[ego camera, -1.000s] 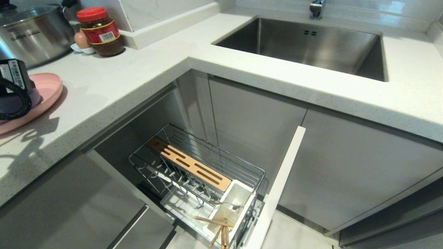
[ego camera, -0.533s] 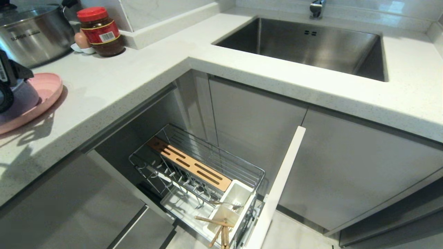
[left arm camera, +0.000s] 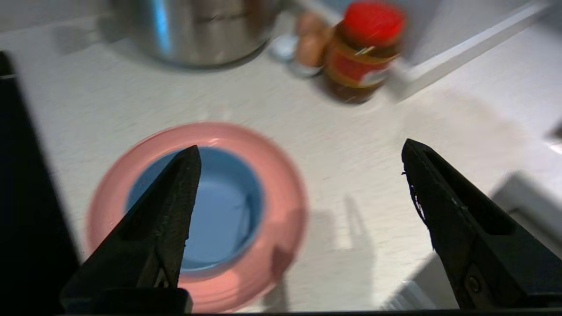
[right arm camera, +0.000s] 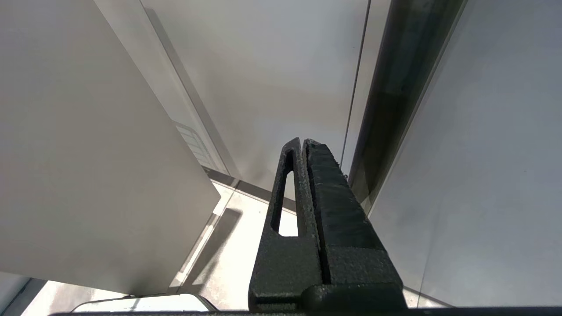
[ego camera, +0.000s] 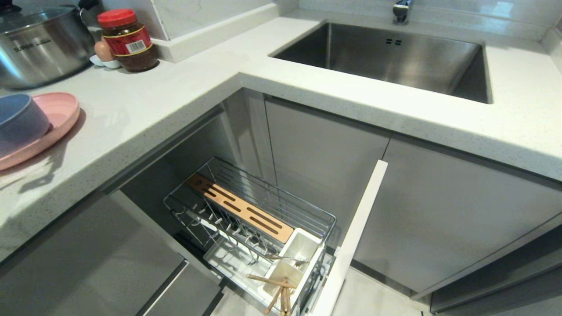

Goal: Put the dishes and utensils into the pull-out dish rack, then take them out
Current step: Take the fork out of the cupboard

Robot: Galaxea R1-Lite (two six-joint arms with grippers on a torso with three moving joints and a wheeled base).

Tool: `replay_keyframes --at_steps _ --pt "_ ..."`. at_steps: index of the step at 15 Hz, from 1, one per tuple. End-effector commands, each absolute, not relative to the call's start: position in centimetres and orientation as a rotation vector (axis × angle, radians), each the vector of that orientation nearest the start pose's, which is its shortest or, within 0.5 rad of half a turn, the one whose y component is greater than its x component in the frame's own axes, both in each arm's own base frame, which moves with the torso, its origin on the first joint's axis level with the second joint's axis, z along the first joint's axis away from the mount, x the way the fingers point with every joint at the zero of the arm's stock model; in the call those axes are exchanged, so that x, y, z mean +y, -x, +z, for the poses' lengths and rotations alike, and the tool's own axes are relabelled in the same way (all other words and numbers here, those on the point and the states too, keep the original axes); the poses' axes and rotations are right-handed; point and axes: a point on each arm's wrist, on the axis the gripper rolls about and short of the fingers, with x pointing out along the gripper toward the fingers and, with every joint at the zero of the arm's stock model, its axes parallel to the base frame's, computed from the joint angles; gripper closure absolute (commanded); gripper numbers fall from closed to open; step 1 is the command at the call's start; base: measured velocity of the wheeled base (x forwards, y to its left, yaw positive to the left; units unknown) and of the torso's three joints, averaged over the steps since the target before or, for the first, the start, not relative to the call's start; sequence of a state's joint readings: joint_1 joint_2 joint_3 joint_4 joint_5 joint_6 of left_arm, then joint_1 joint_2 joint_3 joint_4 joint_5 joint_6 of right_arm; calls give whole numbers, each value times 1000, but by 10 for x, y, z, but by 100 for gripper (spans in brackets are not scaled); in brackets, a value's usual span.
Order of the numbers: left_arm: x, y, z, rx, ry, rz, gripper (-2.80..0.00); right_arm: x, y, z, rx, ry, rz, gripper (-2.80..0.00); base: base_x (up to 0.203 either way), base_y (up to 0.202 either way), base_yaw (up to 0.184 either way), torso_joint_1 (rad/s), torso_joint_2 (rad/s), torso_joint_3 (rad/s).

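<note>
One L-shaped white speckled surface (ego camera: pixel 145 105), with one steel sink (ego camera: pixel 395 57) set into it.

One pull-out dish rack (ego camera: pixel 259 219), drawn out below the surface edge: chrome wire basket, slotted wooden board (ego camera: pixel 239 208) along its top, narrow white front panel (ego camera: pixel 351 237). Two white utensil cups (ego camera: pixel 298 250) at the panel end. Far cup: one slim silver utensil (ego camera: pixel 285 258), lying tilted across its rim. Near cup: several light wooden chopsticks (ego camera: pixel 276 292), leaning out, ends splayed.

One steel pot (ego camera: pixel 39 44) at the back left of the surface, beside one red-lidded jar (ego camera: pixel 128 40); eggs (ego camera: pixel 103 52) between them, count unclear.

One pink plate (ego camera: pixel 52 123), flat, matte, on the surface at far left. One pale-blue bowl (ego camera: pixel 19 120), deep, upright, sits on the plate, nothing in it.

Left claw (left arm camera: pixel 300 153): fingers wide apart, nothing between them, above the plate and bowl, touching neither.

Right claw (right arm camera: pixel 303 142): fingers together, holding nothing, beside grey cabinet panels (right arm camera: pixel 263 79).
</note>
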State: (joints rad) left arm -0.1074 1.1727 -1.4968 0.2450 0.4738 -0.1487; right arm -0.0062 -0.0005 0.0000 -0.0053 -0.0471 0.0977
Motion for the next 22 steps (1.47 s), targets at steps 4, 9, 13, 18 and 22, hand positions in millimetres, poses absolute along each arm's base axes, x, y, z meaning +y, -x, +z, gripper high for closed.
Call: replay_keyframes --at_steps 4,9,13,18,22 --pt "-17 -90 423 -204 313 147 0 -1 23 76 -12 -98 -53 0 0 0 0 0 0 0" --pt "-44 -82 413 -103 393 -142 0 -1 23 76 -12 -98 -53 0 0 0 0 0 0 0" --pt "-85 -100 380 129 343 -285 0 -1 23 76 -13 -98 -53 0 0 0 0 0 0 0" --pt "-135 -123 324 410 160 -324 0 -1 23 76 -12 -98 -53 0 0 0 0 0 0 0" --pt "-154 -132 275 543 -74 -348 0 -1 23 76 -12 -98 -53 0 0 0 0 0 0 0"
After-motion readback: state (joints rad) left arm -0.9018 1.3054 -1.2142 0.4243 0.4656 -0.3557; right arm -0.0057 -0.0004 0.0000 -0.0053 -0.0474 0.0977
